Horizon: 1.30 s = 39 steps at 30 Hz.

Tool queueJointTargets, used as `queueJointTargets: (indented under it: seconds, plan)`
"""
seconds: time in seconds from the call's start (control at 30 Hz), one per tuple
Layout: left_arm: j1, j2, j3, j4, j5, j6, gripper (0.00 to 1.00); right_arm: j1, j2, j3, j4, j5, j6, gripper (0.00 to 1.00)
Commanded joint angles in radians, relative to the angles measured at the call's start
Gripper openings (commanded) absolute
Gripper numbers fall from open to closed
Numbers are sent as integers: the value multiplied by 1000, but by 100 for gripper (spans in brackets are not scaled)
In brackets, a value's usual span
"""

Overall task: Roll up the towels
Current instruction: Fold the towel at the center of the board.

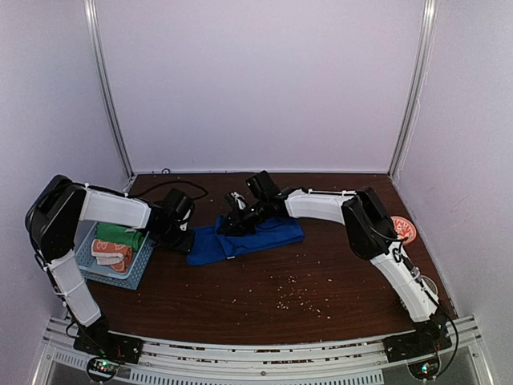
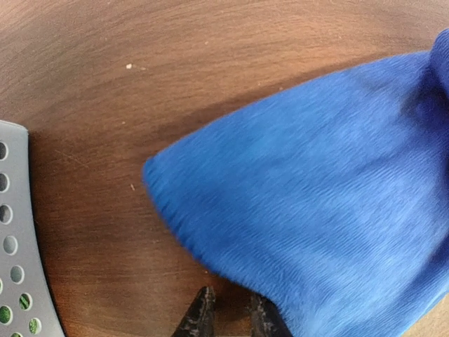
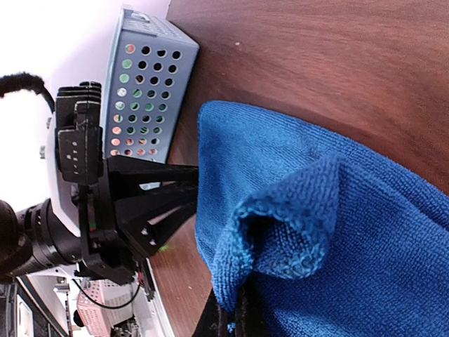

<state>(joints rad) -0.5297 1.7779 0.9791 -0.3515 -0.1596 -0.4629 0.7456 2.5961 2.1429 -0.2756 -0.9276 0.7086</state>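
left arm [image 1: 112,207] and right arm [image 1: 321,203], white shell links just behind each pincer, bulky black joint housings further back, black bases farthest from the pincers, thin black cable [image 1: 417,277] along right arm's white lower link, left gripper [image 3: 195,187] black with open triangular struts, right gripper [image 3: 231,319] black with slim fingers

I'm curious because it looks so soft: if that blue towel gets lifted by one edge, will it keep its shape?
Probably not: the blue towel curls and sags where the right end effector pinches its edge, so it likely droops. It looks thin and light, and its fuzzy weave probably grips rather than slips.
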Motion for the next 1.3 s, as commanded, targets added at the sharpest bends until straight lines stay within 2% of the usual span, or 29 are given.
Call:
queueJointTargets:
  seconds: [0.0,0.23,0.43,0.6,1.27]
  plan:
    - [6,9,-43,-5,36,-17,18,36,16,44,137,-29,84,0]
    - [5,-17,-70,-1,23,-30,18,44,-38,36,157,-26,98,0]
    - [5,-95,-48,-95,-22,-49,18,8,-81,17,38,14,-25,0]
    - [5,-171,-34,-141,-49,-31,21,-25,-112,9,26,44,-49,0]
    - [5,-183,-71,-159,-86,-52,21,87,-23,29,214,-22,134,0]
